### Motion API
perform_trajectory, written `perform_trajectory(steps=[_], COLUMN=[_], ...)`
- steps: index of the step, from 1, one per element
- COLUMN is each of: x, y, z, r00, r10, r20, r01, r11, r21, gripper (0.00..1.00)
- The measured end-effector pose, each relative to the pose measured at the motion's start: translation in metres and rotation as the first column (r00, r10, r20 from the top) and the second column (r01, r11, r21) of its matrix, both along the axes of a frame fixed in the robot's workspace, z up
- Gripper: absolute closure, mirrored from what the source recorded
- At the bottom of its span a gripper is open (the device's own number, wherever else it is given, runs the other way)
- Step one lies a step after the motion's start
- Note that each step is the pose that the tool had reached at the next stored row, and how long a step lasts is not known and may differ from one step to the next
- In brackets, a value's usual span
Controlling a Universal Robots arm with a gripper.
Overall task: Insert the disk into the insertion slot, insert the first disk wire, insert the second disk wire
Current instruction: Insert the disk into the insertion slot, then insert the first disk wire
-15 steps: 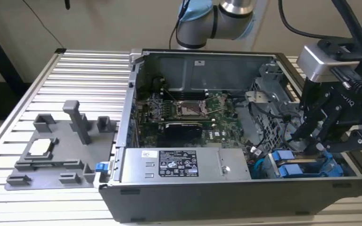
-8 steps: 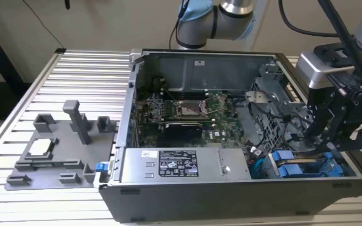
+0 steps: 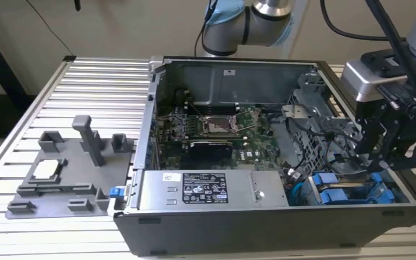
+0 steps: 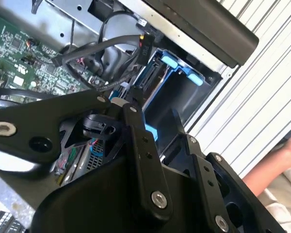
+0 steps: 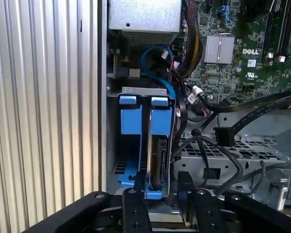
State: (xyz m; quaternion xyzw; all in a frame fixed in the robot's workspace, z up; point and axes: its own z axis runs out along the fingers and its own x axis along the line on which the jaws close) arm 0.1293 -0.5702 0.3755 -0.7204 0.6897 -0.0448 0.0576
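The disk stands on edge in the insertion slot, a grey metal bay in the case's corner. Its bright blue carrier reaches to the bay's far rim. My gripper is open and straddles the disk's near end. One finger sits against the blue frame and the other stands a little off it. In the exterior view my gripper hangs over the blue carriers at the case's front on the exterior view's right. A black flat connector on a cable lies loose beside the disk.
Another blue carrier sits beside the disk. Black cables cross the perforated metal cage. The labelled power supply box, the motherboard and a grey fixture on the slatted table are in view. A person's hand is outside the case.
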Motion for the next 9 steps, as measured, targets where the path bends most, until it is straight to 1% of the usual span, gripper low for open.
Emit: perform_trajectory(steps=[3, 4, 7, 8, 9], x=[0.0016, 0.0023, 0.0044, 0.0056, 0.0069], y=[0.0010, 0.0013, 0.0022, 0.0028, 0.0033], z=[0.0000, 0.0000, -0.0001, -0.0001, -0.0002], r00=[1.0000, 1.0000, 0.9998, 0.9997, 0.9997], r10=[0.005, 0.007, 0.008, 0.009, 0.009], r20=[-0.0024, -0.0059, -0.0207, -0.0235, -0.0243], r01=[-0.005, -0.007, -0.008, -0.009, -0.009], r11=[1.0000, 1.0000, 1.0000, 1.0000, 1.0000], r21=[0.0001, -0.0002, -0.0012, -0.0012, -0.0013], gripper=[0.60, 0.60, 0.60, 0.60, 0.60])
